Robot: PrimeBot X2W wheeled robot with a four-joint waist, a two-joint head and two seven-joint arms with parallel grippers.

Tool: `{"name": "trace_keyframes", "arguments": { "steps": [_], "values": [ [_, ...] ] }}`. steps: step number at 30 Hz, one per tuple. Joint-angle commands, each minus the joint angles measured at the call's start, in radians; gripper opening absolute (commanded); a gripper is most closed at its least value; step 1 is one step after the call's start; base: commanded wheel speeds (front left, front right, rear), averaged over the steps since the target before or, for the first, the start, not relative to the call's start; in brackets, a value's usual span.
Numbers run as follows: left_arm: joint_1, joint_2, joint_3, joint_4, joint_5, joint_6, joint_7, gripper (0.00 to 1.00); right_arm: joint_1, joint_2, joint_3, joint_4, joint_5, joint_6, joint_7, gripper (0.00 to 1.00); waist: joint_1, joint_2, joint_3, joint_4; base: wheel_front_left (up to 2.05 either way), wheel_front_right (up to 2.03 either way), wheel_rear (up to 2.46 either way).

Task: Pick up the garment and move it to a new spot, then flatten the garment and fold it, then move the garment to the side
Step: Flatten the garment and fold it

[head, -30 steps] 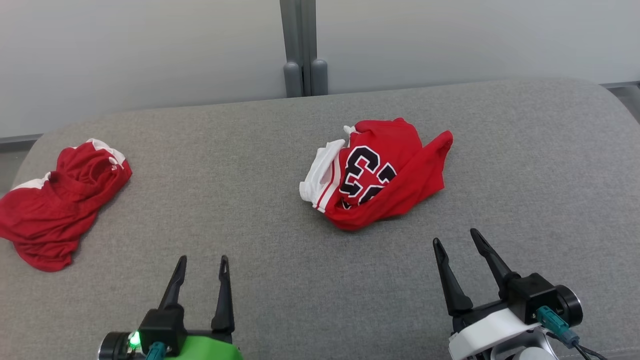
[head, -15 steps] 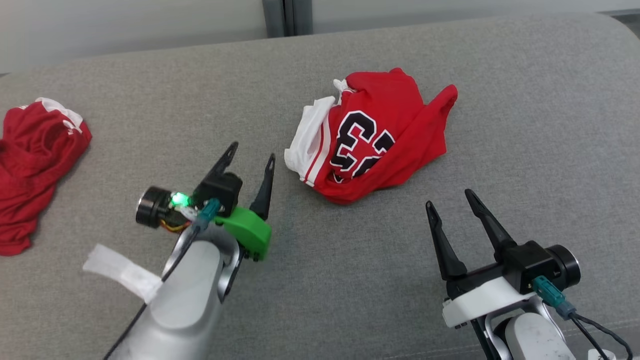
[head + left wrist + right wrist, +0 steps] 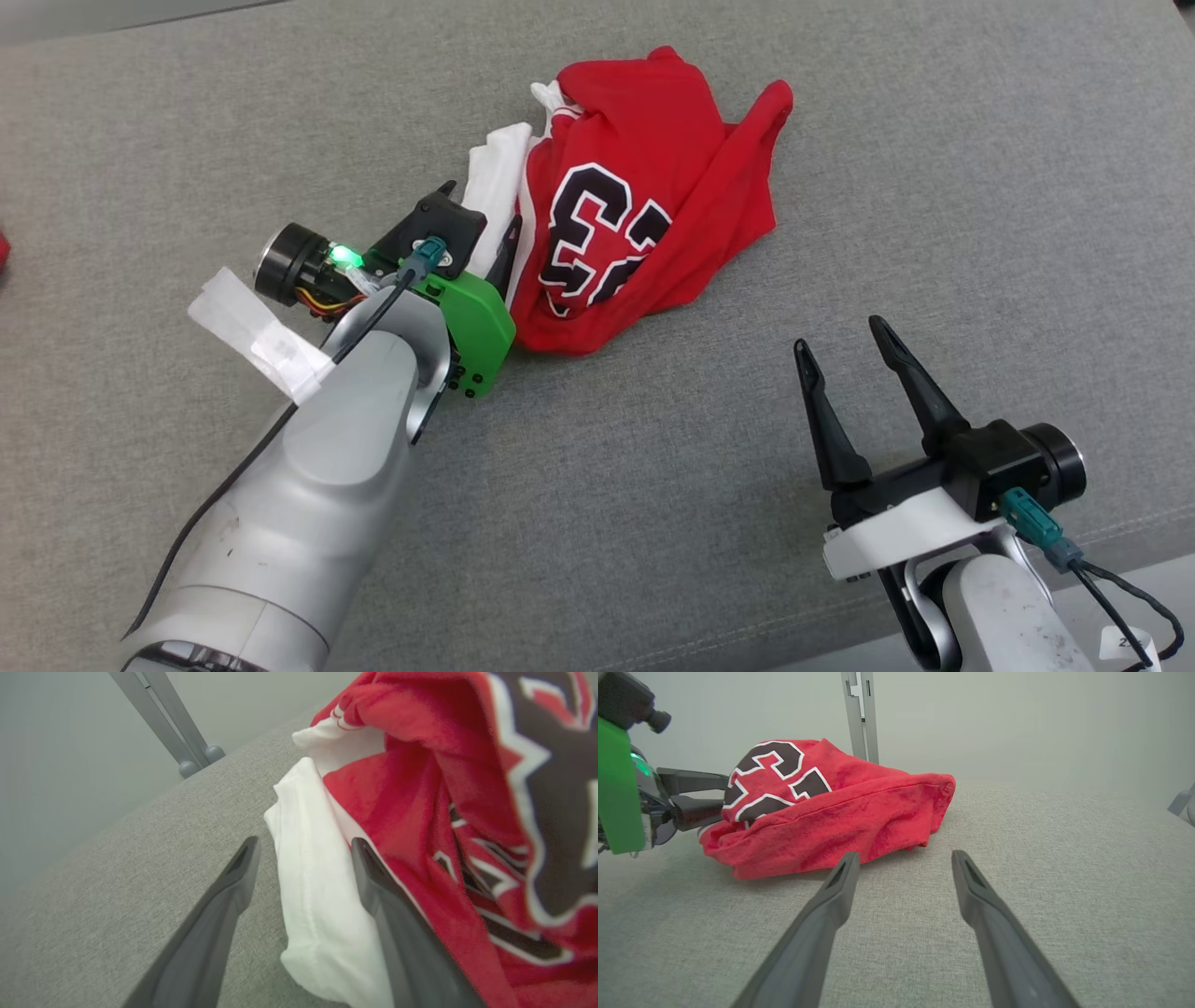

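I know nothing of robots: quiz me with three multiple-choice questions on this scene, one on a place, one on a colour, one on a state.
1. Where is the left gripper? A on the wall; B at the jersey's white edge; C on the floor.
2. The jersey's numerals are: A black; B blue; C yellow.
3. The right gripper is: A shut on the jersey; B shut, empty; C open, empty.
Answers: B, it straddles the white fold; A, black outlined in white; C, jaws apart over bare cushion.
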Motion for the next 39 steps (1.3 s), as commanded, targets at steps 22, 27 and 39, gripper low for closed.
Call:
{"name": "trace_keyframes", "arguments": {
  "steps": [22,27,39],
  "values": [
    [-0.246,0.003,-0.070,-0.044,-0.217,-0.055,-0.046,0.00,-0.020,0.001,0.038,0.008,0.104,0.000,0.000,1.00,-0.0001,0.0000,-0.041,-0.103,0.00,0.00,0.00],
    [-0.378,0.003,-0.161,-0.225,-0.323,-0.056,-0.026,0.00,-0.018,0.001,0.063,0.009,0.135,0.000,0.000,1.00,-0.0001,0.0000,-0.072,-0.156,0.00,0.00,0.00],
    [-0.647,0.005,-0.251,-0.388,-0.483,0.075,-0.141,0.00,0.008,0.001,0.058,0.010,0.182,0.000,0.000,1.00,-0.0001,0.0000,-0.111,-0.218,0.00,0.00,0.00]
  ]
}}
